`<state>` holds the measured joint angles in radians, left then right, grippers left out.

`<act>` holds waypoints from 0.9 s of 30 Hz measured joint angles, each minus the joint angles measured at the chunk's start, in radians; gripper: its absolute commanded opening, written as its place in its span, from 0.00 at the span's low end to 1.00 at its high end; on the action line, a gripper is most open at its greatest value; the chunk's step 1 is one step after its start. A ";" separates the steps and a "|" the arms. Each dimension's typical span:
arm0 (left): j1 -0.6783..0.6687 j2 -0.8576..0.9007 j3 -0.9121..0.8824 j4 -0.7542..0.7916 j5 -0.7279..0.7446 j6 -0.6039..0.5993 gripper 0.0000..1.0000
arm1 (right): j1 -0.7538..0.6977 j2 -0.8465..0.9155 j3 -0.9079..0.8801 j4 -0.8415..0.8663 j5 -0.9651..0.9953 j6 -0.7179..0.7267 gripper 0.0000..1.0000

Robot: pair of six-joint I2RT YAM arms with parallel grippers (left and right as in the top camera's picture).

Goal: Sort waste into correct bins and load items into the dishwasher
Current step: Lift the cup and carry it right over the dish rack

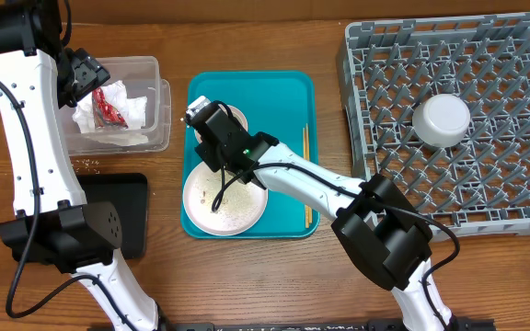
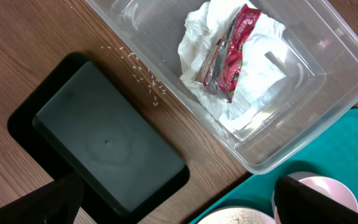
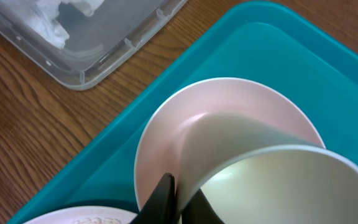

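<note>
"Right wrist view: our right gripper (image 3: 179,202) pinches the wall of the small white cup (image 3: 260,174), which is tilted over the small pink dish (image 3: 166,124) on the teal tray (image 3: 272,43)."

"So we're loading. Next we carry it to the dish rack (image 1: 504,184) and seat it between pegs, near the bowl (image 1: 442,119)."

"Our left gripper (image 1: 83,74) hangs wide and empty above the clear tub (image 1: 162,101). The plate (image 1: 225,198) and chopsticks (image 1: 305,165) lie under our reach."

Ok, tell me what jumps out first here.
The teal tray at centre, where the right gripper pinches the small white cup tilted inside the small pink dish. Top left, a red wrapper lies on crumpled napkins in the clear tub. At right, a grey-white bowl sits in the grey dish rack.
</note>
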<state>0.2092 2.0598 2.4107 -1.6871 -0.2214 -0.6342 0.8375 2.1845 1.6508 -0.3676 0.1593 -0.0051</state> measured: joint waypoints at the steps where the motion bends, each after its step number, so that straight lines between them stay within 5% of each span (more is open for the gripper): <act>1: 0.000 0.000 0.000 0.000 0.000 0.000 1.00 | 0.000 0.000 0.004 -0.012 -0.001 0.008 0.04; 16: 0.000 0.000 0.000 0.000 0.000 0.000 1.00 | -0.102 -0.130 0.223 -0.328 -0.002 0.140 0.04; 27: 0.000 0.000 0.000 0.000 0.000 0.000 1.00 | -0.603 -0.440 0.268 -0.607 -0.211 0.249 0.04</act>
<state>0.2092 2.0598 2.4107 -1.6871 -0.2214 -0.6342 0.2340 1.7447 1.9186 -0.9745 -0.0513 0.2436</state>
